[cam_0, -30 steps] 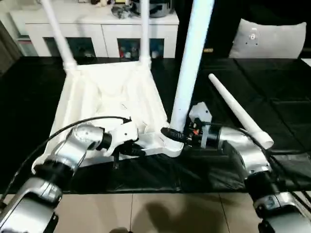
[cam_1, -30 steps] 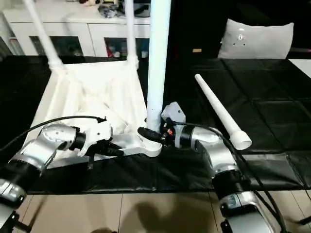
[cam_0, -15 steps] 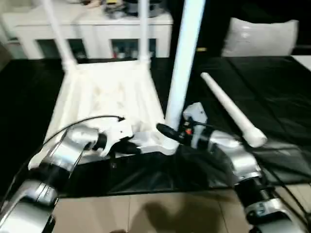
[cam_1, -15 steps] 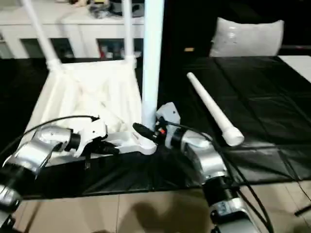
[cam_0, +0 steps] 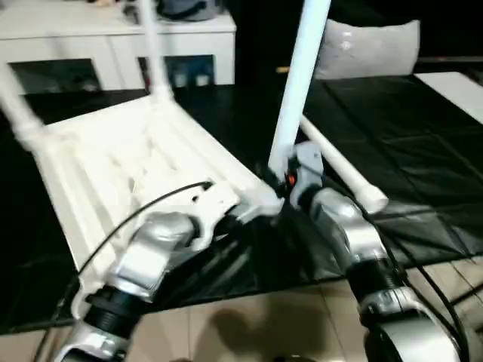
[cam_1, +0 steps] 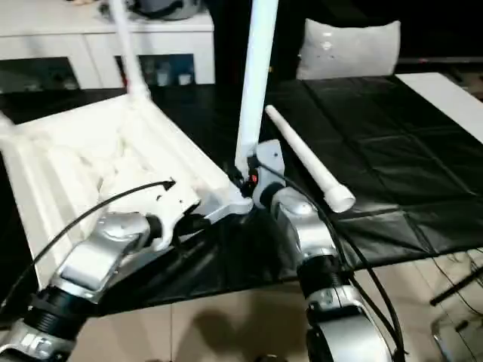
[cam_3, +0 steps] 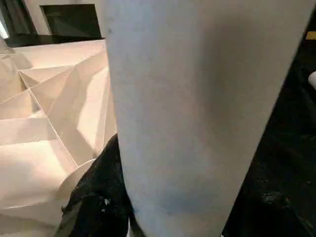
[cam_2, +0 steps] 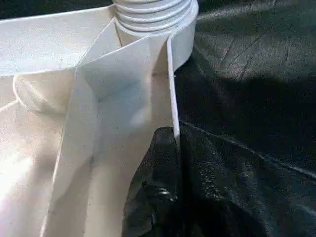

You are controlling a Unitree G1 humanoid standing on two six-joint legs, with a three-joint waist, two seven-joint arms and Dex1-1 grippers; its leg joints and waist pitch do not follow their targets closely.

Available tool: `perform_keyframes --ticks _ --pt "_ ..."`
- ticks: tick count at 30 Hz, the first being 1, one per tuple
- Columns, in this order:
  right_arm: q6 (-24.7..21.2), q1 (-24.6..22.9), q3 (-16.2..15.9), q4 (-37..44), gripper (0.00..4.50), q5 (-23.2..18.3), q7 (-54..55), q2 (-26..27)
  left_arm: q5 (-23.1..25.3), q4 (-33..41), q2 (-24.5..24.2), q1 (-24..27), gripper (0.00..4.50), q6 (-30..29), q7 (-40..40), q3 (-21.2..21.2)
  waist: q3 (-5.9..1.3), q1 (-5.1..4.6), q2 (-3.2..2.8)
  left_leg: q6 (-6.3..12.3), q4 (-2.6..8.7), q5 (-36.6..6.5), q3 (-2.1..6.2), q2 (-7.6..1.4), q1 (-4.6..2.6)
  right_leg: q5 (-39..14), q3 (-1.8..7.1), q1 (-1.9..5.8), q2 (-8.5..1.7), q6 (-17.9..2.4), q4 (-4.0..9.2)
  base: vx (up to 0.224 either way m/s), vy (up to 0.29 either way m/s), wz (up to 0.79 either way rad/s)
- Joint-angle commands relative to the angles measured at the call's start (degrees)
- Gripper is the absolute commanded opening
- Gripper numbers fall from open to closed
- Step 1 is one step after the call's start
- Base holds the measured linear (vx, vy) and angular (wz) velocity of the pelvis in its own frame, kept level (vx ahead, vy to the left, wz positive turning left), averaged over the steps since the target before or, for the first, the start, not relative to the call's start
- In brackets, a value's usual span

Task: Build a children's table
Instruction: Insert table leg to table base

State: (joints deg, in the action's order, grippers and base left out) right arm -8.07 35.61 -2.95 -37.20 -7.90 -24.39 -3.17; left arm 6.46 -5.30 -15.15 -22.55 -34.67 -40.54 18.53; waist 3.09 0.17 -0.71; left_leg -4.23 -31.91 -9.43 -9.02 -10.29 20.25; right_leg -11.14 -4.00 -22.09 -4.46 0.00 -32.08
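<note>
Right gripper point(cam_1: 243, 183) apparently grips the upright leg point(cam_1: 255, 83).

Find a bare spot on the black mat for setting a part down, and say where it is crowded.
Free: the black mat between the loose leg and the pillow. Crowded: the near corner of the tabletop, where both grippers and the upright leg meet.

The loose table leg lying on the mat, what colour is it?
White; the loose leg shows best in the right eye view.

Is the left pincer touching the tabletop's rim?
Touching: the left wrist view shows a black finger of the left pincer pressed against the tabletop's thin white rim.
</note>
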Motion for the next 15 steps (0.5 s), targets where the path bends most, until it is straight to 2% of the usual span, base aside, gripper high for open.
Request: perform_keyframes --ticks 1,6,7,9,11,14,15 --pt "-6.2 -2.8 -2.0 -7.5 1.89 1.4 -0.1 0.7 -0.2 3.6 -0.6 -0.7 0.0 2.2 -2.4 2.4 -1.78 0.37 -0.62 -0.64 4.89 -34.2 1.77 -2.14 -0.44 -32.1 1.9 0.3 -3.82 -5.6 5.34 0.0 0.0 0.0" --pt "-5.0 -1.7 -1.3 -9.6 1.89 0.4 -1.7 0.7 0.0 3.8 -2.2 -0.4 0.0 2.4 -3.0 1.3 -1.62 0.23 -0.74 -1.01 4.92 -35.4 1.81 -2.16 -0.75 -32.5 1.79 0.17 -3.72 -5.8 5.39 0.0 0.0 0.0" --pt "-4.3 -1.1 -0.7 -10.3 2.45 0.0 -1.8 0.9 -0.1 4.1 -2.5 -0.3 0.0 2.3 -3.0 1.2 -1.7 0.2 -0.73 -1.04 4.87 -35.5 1.79 -2.14 -0.79 -32.5 1.8 0.14 -3.71 -5.8 5.37 0.0 0.0 0.0" --pt "-4.0 -0.6 -0.1 -10.9 2.62 0.0 -1.9 1.0 -0.2 4.3 -2.9 -0.3 0.0 2.6 -3.1 1.3 -1.7 0.15 -0.75 -0.97 4.83 -35.9 1.83 -2.14 -0.83 -32.8 1.79 0.07 -3.78 -6.0 5.45 0.0 0.0 0.0" --pt "-3.5 -0.1 -0.1 -11.5 2.69 0.5 -2.1 0.8 -0.7 4.2 -3.6 -0.3 0.0 3.2 -3.3 1.6 -1.8 0.54 -0.72 -0.97 4.71 -35.2 1.59 -2.19 -1.08 -31.7 2.0 -0.15 -3.79 -6.6 5.49 0.0 0.0 0.0" --pt "-2.5 0.4 -0.3 -11.5 3.12 0.8 -3.7 0.2 -0.9 3.4 -4.4 -0.6 0.0 3.7 -3.2 1.1 -2.13 0.94 -0.8 -0.71 4.85 -31.3 1.3 -2.35 -0.43 -25.1 2.36 0.39 -3.59 -8.6 4.56 0.0 0.0 0.0" --pt "-2.2 0.3 -0.5 -11.3 3.12 0.8 -4.5 -0.1 -0.9 2.9 -4.4 -0.8 0.0 3.9 -2.8 0.8 -2.32 1.13 -0.83 -0.52 4.83 -29.7 1.14 -2.38 -0.23 -22.8 2.45 0.66 -3.59 -9.2 4.29 0.0 0.0 0.0"
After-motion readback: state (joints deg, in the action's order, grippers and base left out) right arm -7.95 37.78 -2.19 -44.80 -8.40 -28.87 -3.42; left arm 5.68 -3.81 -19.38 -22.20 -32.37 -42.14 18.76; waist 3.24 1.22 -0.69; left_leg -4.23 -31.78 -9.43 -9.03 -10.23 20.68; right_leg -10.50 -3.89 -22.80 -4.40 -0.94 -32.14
